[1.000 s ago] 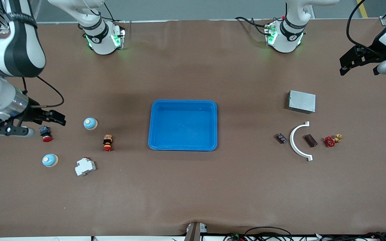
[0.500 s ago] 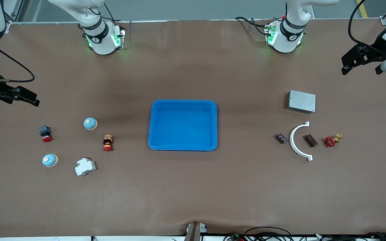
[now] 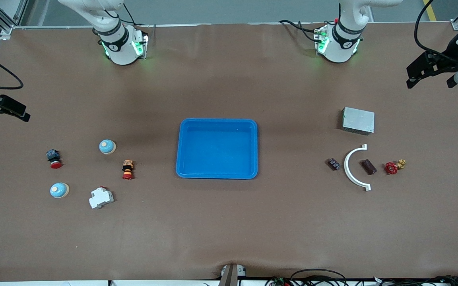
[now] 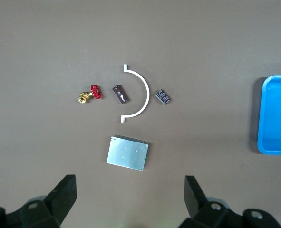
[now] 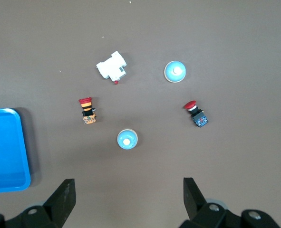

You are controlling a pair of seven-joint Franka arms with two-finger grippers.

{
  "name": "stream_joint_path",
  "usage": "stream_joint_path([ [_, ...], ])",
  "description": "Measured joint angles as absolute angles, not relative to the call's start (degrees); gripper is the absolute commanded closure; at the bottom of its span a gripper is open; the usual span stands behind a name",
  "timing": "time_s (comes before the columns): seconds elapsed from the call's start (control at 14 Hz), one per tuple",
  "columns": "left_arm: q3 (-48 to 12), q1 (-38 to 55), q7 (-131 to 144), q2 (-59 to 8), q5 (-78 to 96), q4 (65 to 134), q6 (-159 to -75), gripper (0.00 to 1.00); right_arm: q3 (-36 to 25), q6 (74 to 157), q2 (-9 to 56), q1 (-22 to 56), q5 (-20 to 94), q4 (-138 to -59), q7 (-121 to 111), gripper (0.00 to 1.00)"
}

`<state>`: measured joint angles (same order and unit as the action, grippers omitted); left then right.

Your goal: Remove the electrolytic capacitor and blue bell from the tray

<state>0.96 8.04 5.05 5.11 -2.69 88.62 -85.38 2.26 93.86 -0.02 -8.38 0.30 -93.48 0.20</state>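
**Both hands up and empty, tray already bare**

The left hand (image 4: 130, 202) hangs high over the left arm's end of the tabletop (image 3: 229, 222), fingers spread wide with nothing between them. Its wrist view looks down on a grey metal box (image 4: 127, 153), a white curved bracket (image 4: 142, 94), a dark brown cylinder (image 4: 120, 93) that I take to be the electrolytic capacitor, a small black component (image 4: 163, 97) and a red-handled brass valve (image 4: 89, 94).

The right hand (image 5: 129, 202) is likewise raised over the right arm's end, fingers apart and holding nothing. Below it lie two blue bells (image 5: 127, 139) (image 5: 175, 71), two red-capped push buttons (image 5: 87, 110) (image 5: 195, 113) and a white breaker (image 5: 112, 67).

Out from both, the tray (image 3: 216, 174) sits in the middle of the tabletop, well apart from either cluster, and its floor shows nothing inside. The brown cylinder lies inside the bracket's curve; the bell nearest the tray rests on bare tabletop toward the right arm's end.

Judged from how things lie, the removal looks finished: neither named item is in the tray. No further grasp seems called for; the sensible next move is for both arms to park clear of the parts.
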Motion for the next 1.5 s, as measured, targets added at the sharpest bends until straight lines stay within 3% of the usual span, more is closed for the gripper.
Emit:
stream_joint_path([
  [1.5,0.9,8.1,5.0,5.4,-2.7,88.5,-82.4,0.0,3.4,92.5,-1.4,-7.8,0.3,-93.5,-0.4,0.0],
])
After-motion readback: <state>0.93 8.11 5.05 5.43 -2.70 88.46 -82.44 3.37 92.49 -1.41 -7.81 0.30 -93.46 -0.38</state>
